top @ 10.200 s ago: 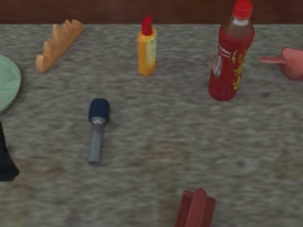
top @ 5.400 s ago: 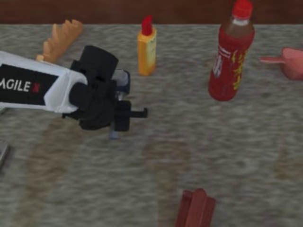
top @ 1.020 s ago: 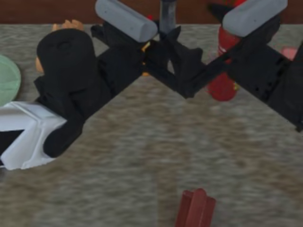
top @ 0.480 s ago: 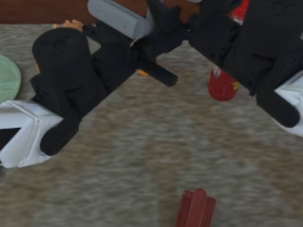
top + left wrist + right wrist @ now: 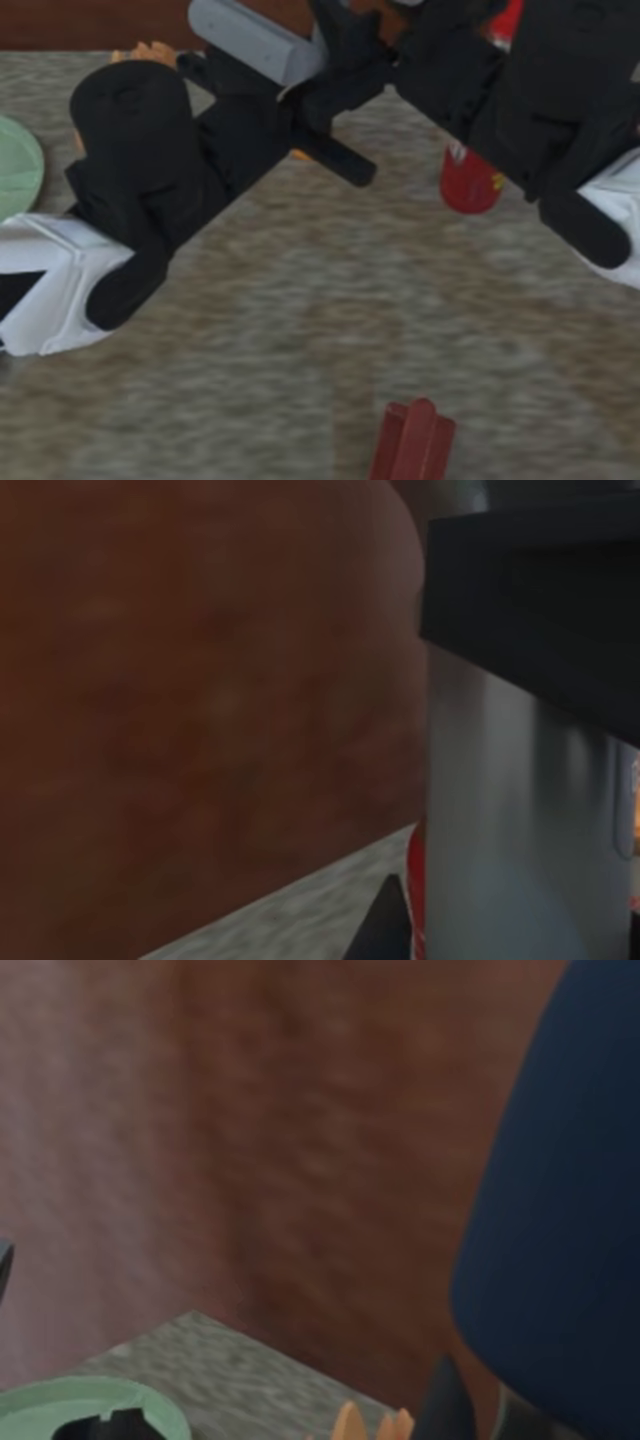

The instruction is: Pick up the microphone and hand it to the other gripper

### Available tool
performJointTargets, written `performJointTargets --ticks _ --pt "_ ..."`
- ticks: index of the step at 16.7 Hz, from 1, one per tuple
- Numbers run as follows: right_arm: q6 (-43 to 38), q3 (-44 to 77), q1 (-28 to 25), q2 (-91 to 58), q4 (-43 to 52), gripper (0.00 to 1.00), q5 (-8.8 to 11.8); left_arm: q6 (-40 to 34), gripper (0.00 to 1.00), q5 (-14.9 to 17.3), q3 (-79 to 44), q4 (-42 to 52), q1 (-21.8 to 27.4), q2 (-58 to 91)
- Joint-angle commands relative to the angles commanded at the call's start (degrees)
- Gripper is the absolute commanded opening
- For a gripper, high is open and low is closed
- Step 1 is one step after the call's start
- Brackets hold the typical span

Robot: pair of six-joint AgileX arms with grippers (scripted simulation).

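A mottled grey-brown surface (image 5: 330, 330) ran back to a dark reddish-brown wall. At the surface's far left edge lay a pale green plate (image 5: 18, 165), and an orange toothed piece (image 5: 150, 50) peeked out behind the left arm. The left gripper (image 5: 330, 115) reached up toward the far middle of the surface, raised well off it, with a grey bar on top and one dark finger (image 5: 340, 160) jutting out. Whether it was clamped or parted could not be told from above. Its wrist view showed the grey handle of the microphone (image 5: 520, 820) on the right, very close, with a black part across it.

The right gripper (image 5: 375, 60) met the left one at the far middle; its state could not be told either. Its wrist view showed the microphone's navy head just in front of it. Behind the right arm stood a red bottle (image 5: 470, 180); a dark red block (image 5: 413, 440) sat at the near edge.

The handover appeared to be in hand, with the microphone held aloft between both grippers. The next move would call for a firm grip by the right gripper before the left gripper let go.
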State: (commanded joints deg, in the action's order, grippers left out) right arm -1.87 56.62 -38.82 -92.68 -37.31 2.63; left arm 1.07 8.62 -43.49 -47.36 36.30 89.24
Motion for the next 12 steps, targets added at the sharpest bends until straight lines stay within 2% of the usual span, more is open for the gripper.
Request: performJointTargets --ticks 7,12 --pt "0.0 0.0 0.0 0.0 0.0 0.02 0.0 0.0 0.0 0.0 0.0 0.0 0.0 0.0" --pt "0.0 0.0 0.0 0.0 0.0 0.0 0.0 0.0 0.0 0.0 0.0 0.0 0.0 0.0"
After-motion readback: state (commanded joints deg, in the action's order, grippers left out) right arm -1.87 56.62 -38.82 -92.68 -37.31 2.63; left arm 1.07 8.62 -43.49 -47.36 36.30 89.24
